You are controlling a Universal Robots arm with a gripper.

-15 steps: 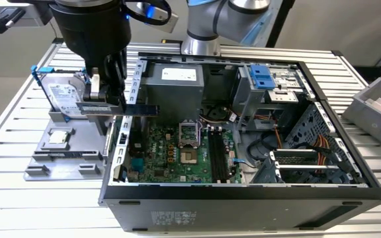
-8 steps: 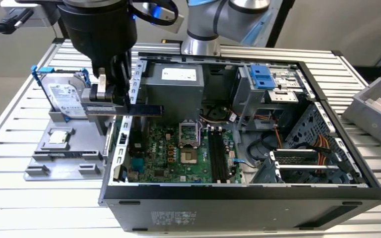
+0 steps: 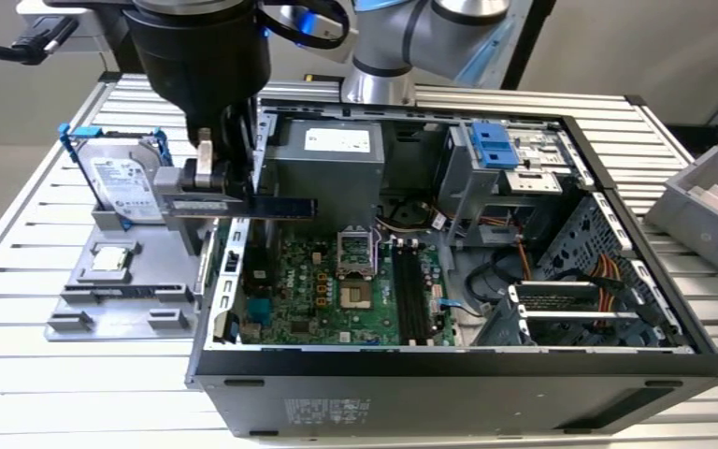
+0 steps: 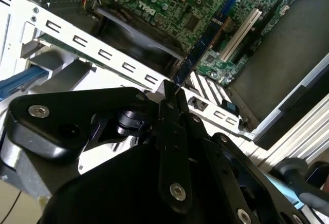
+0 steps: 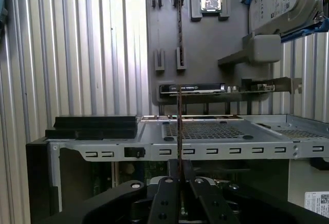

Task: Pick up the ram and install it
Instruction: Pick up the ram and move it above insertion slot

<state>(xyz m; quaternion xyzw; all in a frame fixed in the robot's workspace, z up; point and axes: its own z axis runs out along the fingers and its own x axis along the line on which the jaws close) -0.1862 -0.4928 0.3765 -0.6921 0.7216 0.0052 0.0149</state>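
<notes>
Aluminium slats form the bench (image 3: pixel 35 374), and an open black computer case (image 3: pixel 459 374) lies on its side across the bench's middle, with the green motherboard (image 3: pixel 322 299) facing up. The arm's black tool (image 3: pixel 209 198) hangs over the case wall on the exterior view's left, closed on the ram (image 3: pixel 281 207). In the first wrist view its fingers (image 5: pixel 165 198) press tight on both faces of the thin stick. A grey holder (image 3: pixel 109 309) lies flat beside the case, toward the bench edge on the exterior view's left. At the holder's far end a silver hard drive (image 3: pixel 122 182) stands upright in a blue frame. The ram is held level in the air, one end reaching over the motherboard's edge, well apart from the black slots (image 3: pixel 409 290). A small square processor chip (image 3: pixel 112 259) rests in the holder, just in front of the drive.
</notes>
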